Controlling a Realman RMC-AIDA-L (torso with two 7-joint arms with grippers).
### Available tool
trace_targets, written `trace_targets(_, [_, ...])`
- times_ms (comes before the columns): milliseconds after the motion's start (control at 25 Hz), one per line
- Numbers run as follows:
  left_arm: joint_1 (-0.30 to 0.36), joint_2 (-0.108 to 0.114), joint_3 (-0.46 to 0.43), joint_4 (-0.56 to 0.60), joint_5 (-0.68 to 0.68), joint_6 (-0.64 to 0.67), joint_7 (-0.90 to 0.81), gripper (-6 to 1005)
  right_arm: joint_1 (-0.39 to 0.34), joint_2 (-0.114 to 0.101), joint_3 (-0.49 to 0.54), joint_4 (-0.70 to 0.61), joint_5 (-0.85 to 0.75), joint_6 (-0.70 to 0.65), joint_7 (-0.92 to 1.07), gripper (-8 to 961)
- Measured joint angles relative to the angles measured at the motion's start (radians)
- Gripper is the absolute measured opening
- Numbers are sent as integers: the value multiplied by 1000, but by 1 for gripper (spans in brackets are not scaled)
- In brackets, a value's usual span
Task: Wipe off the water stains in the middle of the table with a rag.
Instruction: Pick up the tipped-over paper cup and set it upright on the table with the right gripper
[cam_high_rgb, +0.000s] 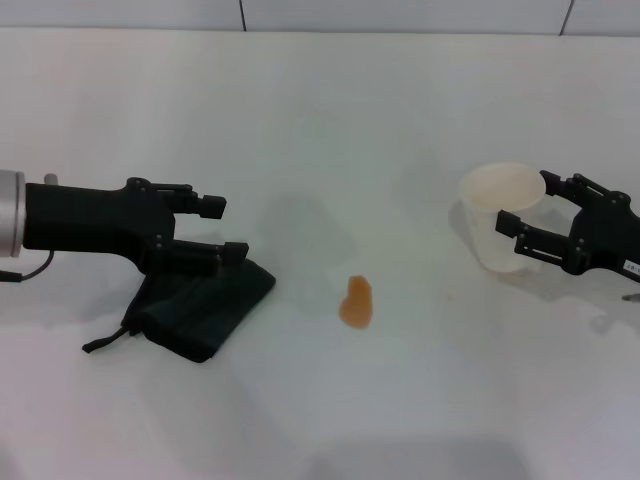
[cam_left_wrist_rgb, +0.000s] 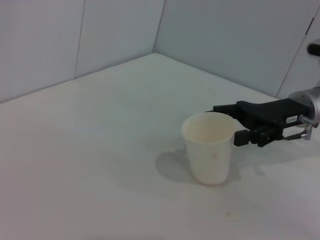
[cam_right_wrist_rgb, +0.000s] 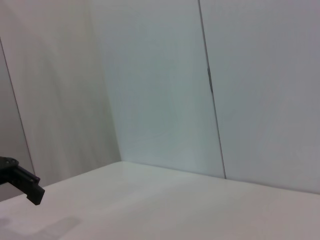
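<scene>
On the plain white matte table (cam_high_rgb: 320, 120), our left gripper (cam_high_rgb: 228, 228), fingers spread over the dark folded cloth rag (cam_high_rgb: 205, 310), sits nearer the small orange-amber liquid stain (cam_high_rgb: 357, 302) to its right; right gripper (cam_high_rgb: 520, 205) stands open beside the white paper cup (cam_high_rgb: 502, 228).

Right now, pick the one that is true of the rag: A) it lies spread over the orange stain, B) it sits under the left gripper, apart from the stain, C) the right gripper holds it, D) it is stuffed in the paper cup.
B: in the head view the rag lies below the left gripper, with bare table between it and the water stains.
</scene>
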Motion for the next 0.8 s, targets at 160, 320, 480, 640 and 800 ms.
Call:
trace_targets(160, [-1,0,0,0,0,-1,-1,780,-10,0,1,5,3,-6,-9,859])
trace_targets(320, [-1,0,-1,0,0,-1,-2,779,-15,-1,6,13,3,-6,-10,860])
trace_targets(480, [1,-1,-1,-1,0,-2,-3,778,-28,-2,7,15,3,-10,-11,859])
trace_targets(640, [2,-1,-1,-2,-1,-2,-3,778,-48,-4,8,7,3,-32,-11,858])
trace_targets(800, [1,-2,-1,-2,-1,-2,-3,777,-58,-5,8,2,3,-53,-11,858])
